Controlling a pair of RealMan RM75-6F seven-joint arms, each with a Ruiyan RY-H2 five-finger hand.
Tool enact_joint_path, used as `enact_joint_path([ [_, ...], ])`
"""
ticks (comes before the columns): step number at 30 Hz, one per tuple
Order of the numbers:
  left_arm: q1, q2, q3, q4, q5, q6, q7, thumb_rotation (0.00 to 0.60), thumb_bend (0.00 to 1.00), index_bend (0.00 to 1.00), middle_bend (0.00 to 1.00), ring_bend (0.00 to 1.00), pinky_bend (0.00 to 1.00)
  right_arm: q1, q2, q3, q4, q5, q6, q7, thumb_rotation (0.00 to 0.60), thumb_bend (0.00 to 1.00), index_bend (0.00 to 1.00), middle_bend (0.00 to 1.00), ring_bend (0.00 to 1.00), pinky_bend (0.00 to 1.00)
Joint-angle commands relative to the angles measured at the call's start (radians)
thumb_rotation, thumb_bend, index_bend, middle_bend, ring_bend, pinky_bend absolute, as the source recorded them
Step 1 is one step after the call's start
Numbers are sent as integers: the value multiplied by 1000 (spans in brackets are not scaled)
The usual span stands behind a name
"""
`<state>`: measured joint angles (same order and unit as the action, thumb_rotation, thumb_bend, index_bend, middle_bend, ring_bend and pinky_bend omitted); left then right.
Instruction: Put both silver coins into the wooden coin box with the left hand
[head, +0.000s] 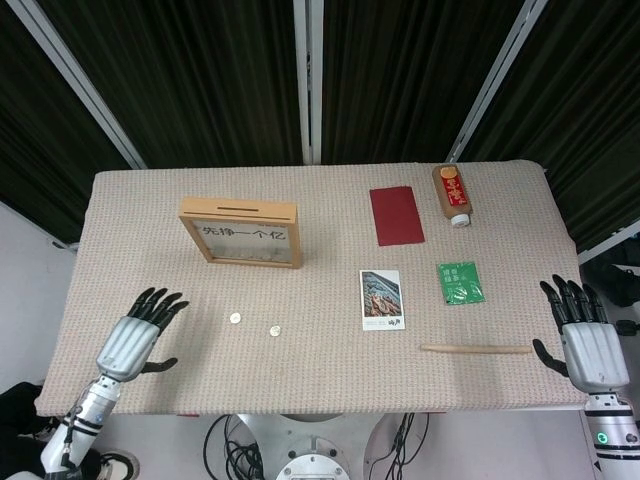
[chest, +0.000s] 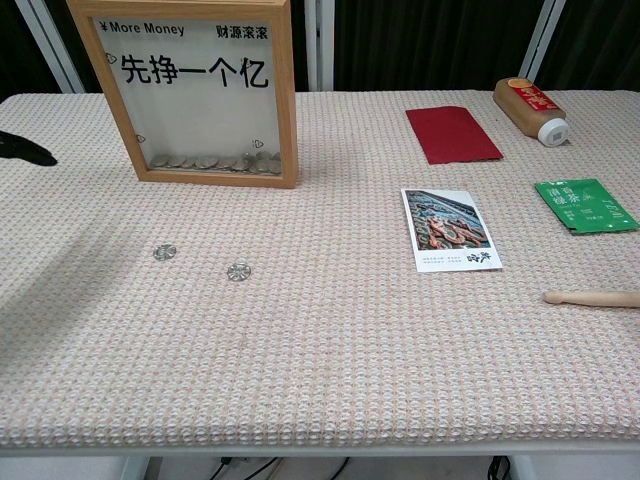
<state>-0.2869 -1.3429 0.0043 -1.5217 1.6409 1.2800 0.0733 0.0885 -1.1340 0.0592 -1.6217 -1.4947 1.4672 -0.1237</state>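
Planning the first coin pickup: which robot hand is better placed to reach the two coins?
The left robot hand. It is open over the table just left of the nearer silver coin, with the second coin beyond. The right robot hand sits open off the table's far right edge.

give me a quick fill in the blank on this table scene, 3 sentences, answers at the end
1. Both silver coins lie on the ____, not in the wooden coin box.
2. The left hand holds ____, its fingers spread.
3. The red card lies right beside the ____ at the far side.

Missing words: table; nothing; bottle
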Motion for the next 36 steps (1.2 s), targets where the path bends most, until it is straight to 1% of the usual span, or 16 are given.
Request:
enact_joint_path([
  [1,-31,-42,1,26,-5,-45,-3,600,60,153,75,0,0,-1,1,0,-1,1,1,2,600,233,0,0,0,0],
  [6,-61,-85,6,51,-11,-89,-2,600,60,157,75,0,0,-5,4,1,0,-3,9,11,600,234,0,0,0,0],
  [13,-99,-147,-5,94,-24,-123,12,600,60,158,75,0,0,-8,5,-1,14,-3,9,35,600,235,0,0,0,0],
  [19,-120,-203,-23,138,-37,-119,19,600,83,182,88,0,0,-13,12,1,22,-2,17,54,600,235,0,0,0,0],
  [24,-132,-243,-37,184,-54,-115,17,600,153,214,101,0,0,-15,16,3,26,2,18,64,600,235,0,0,0,0],
  [29,-139,-277,-44,231,-82,-123,30,600,157,266,101,0,0,-18,10,3,34,-1,23,72,600,235,0,0,0,0],
  [36,-140,-314,-48,274,-93,-101,-4,600,159,356,105,0,0,-17,12,5,32,0,20,68,600,235,0,0,0,0],
])
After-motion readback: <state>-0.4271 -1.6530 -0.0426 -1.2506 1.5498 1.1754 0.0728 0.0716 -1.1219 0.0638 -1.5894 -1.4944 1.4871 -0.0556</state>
